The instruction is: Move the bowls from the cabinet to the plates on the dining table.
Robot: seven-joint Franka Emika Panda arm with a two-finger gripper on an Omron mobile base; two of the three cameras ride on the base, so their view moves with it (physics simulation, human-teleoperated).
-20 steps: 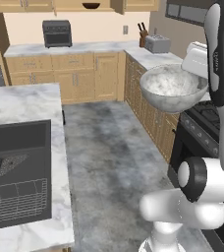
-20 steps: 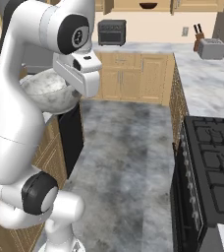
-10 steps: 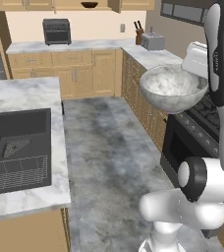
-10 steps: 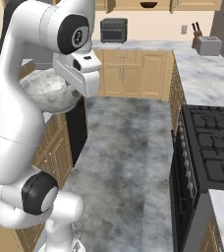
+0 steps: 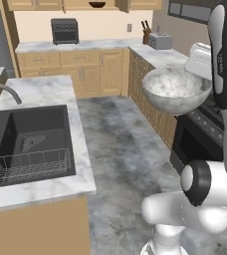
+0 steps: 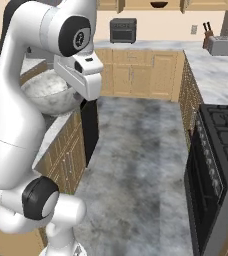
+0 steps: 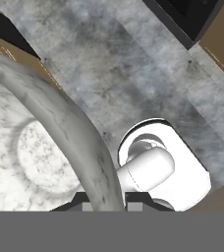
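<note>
White arm upright, elbow high — hand point(image 7: 106, 199) clamped, held aloft

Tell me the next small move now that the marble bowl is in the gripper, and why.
Probably keep carrying it level toward the marble-topped island: the gripper is shut on the rim of the marbled bowl, which hangs in the air above the floor, off any counter. No plate is in sight, so I would keep the grip shut and bring the plates into view before lowering.
</note>
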